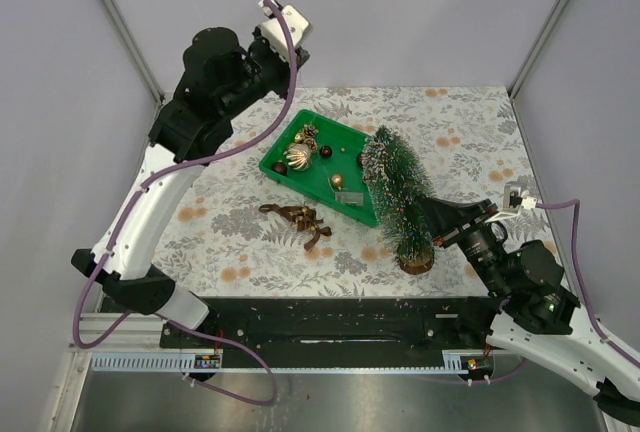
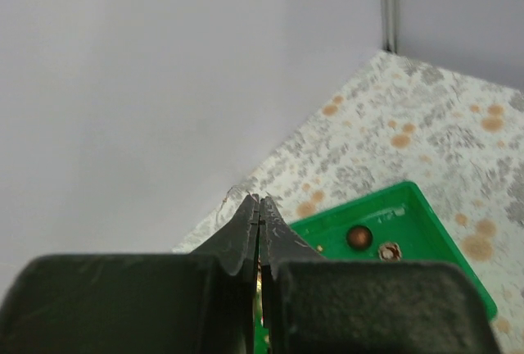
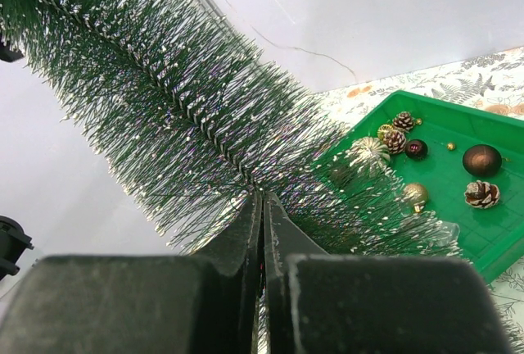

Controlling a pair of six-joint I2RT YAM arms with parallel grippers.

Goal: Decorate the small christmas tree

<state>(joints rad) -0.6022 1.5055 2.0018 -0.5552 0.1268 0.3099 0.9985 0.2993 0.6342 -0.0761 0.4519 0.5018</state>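
Observation:
The small christmas tree stands on its wooden disc base at the right of the flowered cloth, just right of the green tray. My right gripper reaches in from the right. Its jaws are shut, tips pushed into the frosted bristles at the stem. I cannot tell whether anything is pinched there. My left gripper hangs high above the tray's far left corner, jaws shut, with a thin wire-like wisp at the tips. The tray holds pine cones, balls and a gold ornament.
A brown bow-like ornament lies on the cloth in front of the tray. Grey walls close in the left, back and right sides. The tray's far corner shows below my left fingers, with two small ornaments in it.

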